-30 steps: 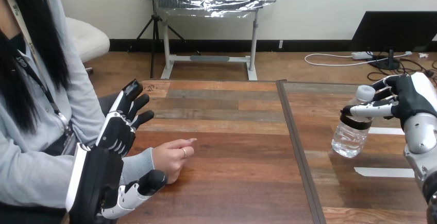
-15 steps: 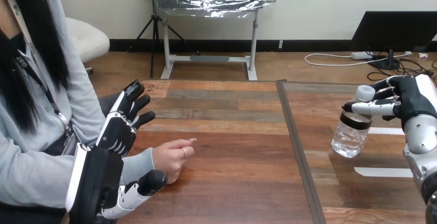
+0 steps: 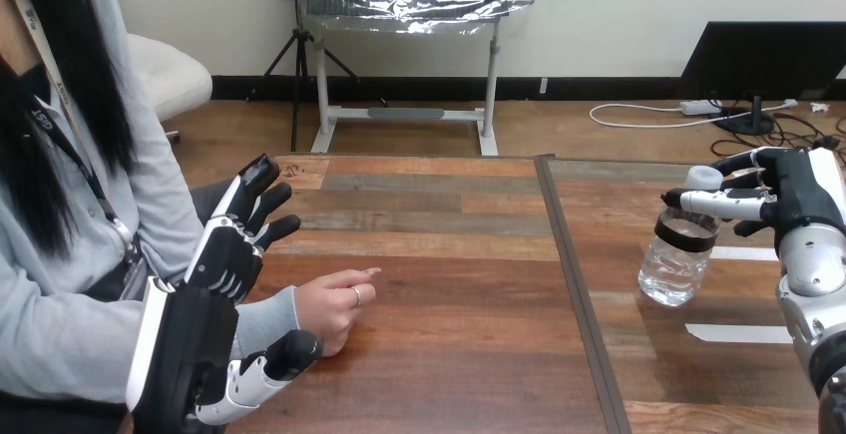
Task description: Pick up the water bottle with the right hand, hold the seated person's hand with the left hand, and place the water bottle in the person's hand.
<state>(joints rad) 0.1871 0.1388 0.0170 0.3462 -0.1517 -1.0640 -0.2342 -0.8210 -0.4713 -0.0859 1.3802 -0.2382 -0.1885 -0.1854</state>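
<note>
**Head view: left hand open at the person's wrist, right hand gripping the water bottle by its neck**

Nearest, at the view's lower left, the robot's left hand [image 3: 200, 334] is spread wide over the wooden table [image 3: 449, 284]. Its thumb [image 3: 269, 366] lies on the near side of the person's grey sleeve [image 3: 264, 319], and its fingers [image 3: 244, 210] reach straight out past the far side. Nothing is curled round the wrist, and I cannot tell whether they touch. Just beyond the thumb, the person's hand [image 3: 334, 309] rests on the table in a loose curl and holds nothing.

Across the table at the right, two white tape strips [image 3: 733, 332] lie on the wood. Between them and to their left is the water bottle [image 3: 676, 259], tilted, with its base lower and toward the left. The right hand [image 3: 798, 195] has finger and thumb closed round its neck, just under the white cap [image 3: 703, 177], well apart from the person's hand.
</note>
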